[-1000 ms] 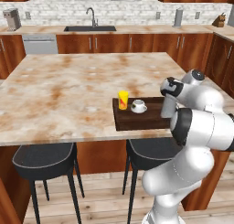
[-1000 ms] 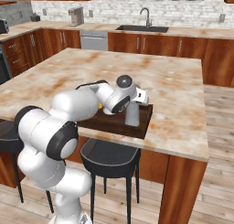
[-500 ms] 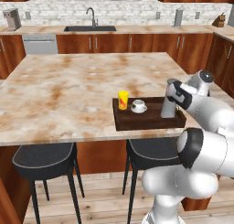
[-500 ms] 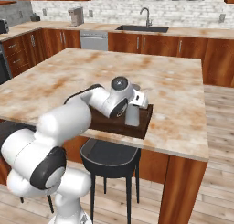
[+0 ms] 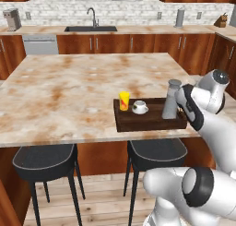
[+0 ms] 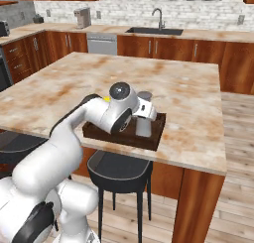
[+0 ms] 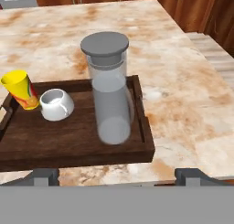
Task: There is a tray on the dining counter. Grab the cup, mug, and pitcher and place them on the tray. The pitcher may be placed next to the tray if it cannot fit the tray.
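Kitchen, marble island worktop (image 5: 69,91) with wood cabinets, sink (image 5: 90,28) along the back wall and two black stools (image 5: 44,157) at the near edge.

Claw (image 7: 116,175) is spread wide, holding nothing; its two tips sit at the bottom of the hand view with clear space between them. It hangs just off the near edge of the worktop, looking along the tray (image 7: 68,143).

Pitcher (image 7: 109,88): straight ahead of the claw, upright on the tray at its right end, apart from the tips, no contact. In the left base view the pitcher (image 5: 171,99) stands just beside the hand, between it and the mug.

Mug (image 7: 56,104): ahead and left of the claw, on the tray, standing upright with handle towards the claw. Well apart from the tips.

Cup (image 7: 20,89): further left than the mug, just beside it, at the tray's far-left corner, leaning slightly in the hand view.

Tray rests flat at the worktop's near edge, directly in front of the claw. All three items are on it.
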Motion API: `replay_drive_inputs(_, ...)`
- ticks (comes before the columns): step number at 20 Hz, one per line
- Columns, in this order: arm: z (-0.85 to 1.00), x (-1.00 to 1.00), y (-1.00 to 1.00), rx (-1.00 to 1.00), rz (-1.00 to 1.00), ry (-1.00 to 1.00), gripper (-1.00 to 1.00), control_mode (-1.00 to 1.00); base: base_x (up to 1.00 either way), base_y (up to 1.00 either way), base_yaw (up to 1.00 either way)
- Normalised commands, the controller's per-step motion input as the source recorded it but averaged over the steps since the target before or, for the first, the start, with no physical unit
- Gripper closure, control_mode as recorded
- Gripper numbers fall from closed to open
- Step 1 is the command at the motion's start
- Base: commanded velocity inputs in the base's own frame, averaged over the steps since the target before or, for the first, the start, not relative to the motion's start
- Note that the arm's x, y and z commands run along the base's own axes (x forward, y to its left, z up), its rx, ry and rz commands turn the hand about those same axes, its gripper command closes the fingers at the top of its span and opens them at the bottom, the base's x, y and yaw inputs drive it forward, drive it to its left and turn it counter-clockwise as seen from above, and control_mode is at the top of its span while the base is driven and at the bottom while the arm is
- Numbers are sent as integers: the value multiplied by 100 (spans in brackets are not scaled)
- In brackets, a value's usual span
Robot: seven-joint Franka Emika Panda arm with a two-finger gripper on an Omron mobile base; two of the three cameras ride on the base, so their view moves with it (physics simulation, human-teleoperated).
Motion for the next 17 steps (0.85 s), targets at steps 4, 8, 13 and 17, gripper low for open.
replay_drive_inputs(4, 31, -52, 49, 0, 0, 0, -100, -100, 0, 0, 0)
replay_drive_inputs(8, 36, -48, 47, 0, 0, 0, -100, -100, 0, 0, 0)
replay_drive_inputs(13, 33, -56, 33, -1, 0, 0, -100, -100, 0, 0, 0)
replay_drive_inputs(17, 28, -67, 24, -1, 0, 0, -100, -100, 0, 0, 0)
